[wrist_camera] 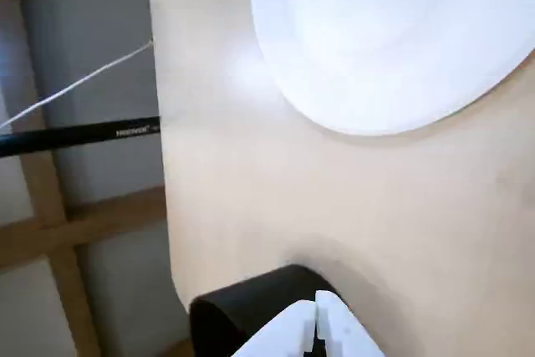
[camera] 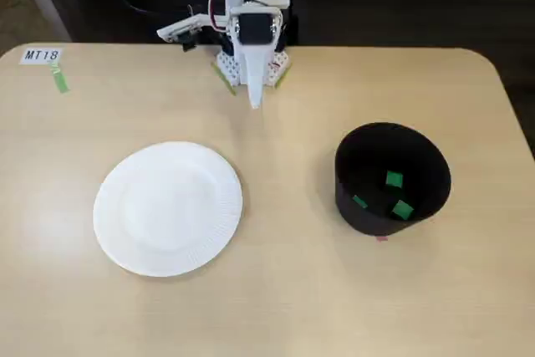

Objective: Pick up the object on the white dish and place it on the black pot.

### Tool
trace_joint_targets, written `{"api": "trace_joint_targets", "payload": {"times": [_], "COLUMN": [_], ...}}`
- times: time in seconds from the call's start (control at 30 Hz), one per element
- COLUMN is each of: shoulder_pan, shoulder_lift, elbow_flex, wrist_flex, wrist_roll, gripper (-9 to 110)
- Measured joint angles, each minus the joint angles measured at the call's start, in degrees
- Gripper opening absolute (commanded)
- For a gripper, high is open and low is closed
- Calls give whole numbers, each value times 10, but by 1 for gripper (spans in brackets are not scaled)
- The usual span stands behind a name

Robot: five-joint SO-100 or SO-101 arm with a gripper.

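Green pieces (camera: 394,179), three of them, sit down inside the black pot (camera: 391,178) on the right of the fixed view, and the white dish (camera: 167,208) on the left is bare, with nothing on it to fetch! So by my read the carrying step looks finished, or nearly so, and the arm is still moving at the far edge of the surface (camera: 292,307), folded back with the gripper (camera: 256,103) pointing down toward the wood. Its fingers look pressed together, and the wrist view backs that up: two white fingers (wrist_camera: 334,328) meet at the bottom edge with only a thin seam between, holding nothing. If anything is left, the next move calls for no more than staying clear. The fixed view alone shows the pot's contents; the wrist view gives the dish rim close up, the surface edge, and a dark pole (wrist_camera: 79,135) with a thin white wire (wrist_camera: 75,83) beyond it.
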Motion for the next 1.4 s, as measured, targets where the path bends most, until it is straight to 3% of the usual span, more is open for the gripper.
{"api": "trace_joint_targets", "payload": {"times": [0.33, 0.7, 1.4], "shoulder_pan": [-9, -11, -11], "shoulder_lift": [141, 146, 146], "elbow_flex": [157, 262, 283], "wrist_flex": [11, 22, 14], "wrist_roll": [-14, -2, 11], "gripper": [0, 0, 1]}}
